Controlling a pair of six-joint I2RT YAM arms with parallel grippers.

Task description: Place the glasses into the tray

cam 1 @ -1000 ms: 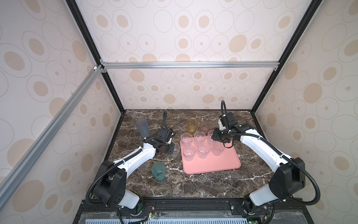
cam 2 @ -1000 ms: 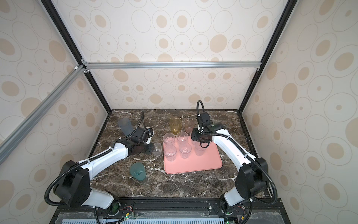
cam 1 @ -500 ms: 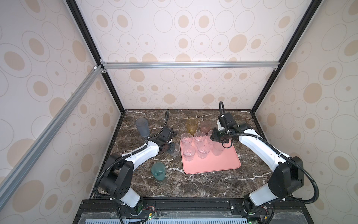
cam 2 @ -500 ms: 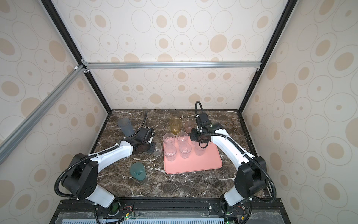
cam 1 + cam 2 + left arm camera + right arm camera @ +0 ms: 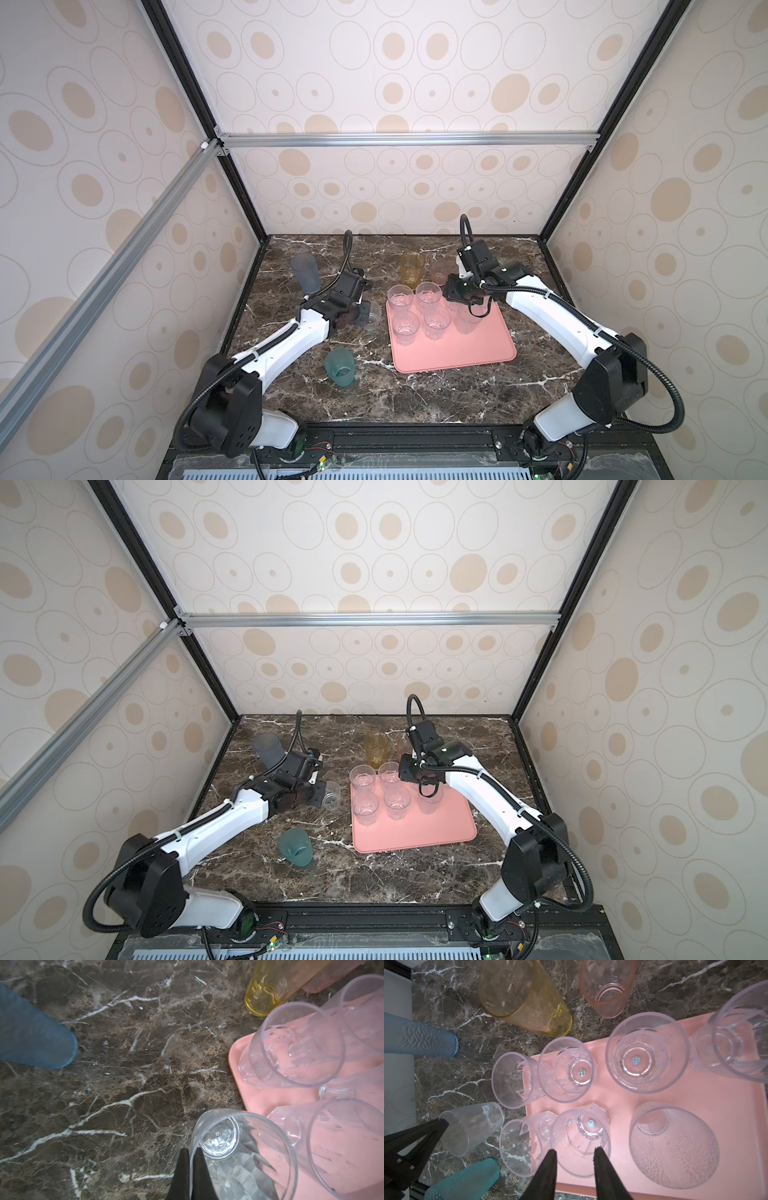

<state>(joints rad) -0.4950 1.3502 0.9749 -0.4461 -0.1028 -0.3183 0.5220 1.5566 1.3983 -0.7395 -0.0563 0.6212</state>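
1. A short clear glass (image 5: 239, 1157) was pictured a little above the marble tabletop (image 5: 415, 395), just beside the tray (image 5: 457, 353), where other glasses (image 5: 419, 311) were stood.
2. Its rim was pinched by the left gripper (image 5: 190, 1152).
3. The right gripper (image 5: 574, 1150) was held spread above the tray.

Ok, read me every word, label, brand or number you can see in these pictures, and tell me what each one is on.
No text can be read anywhere.
tray: plain, no print.
amber glass: raised marks on its wall, too blurred to tell whether they are letters.
circuit boards on the front rail: too small to read.
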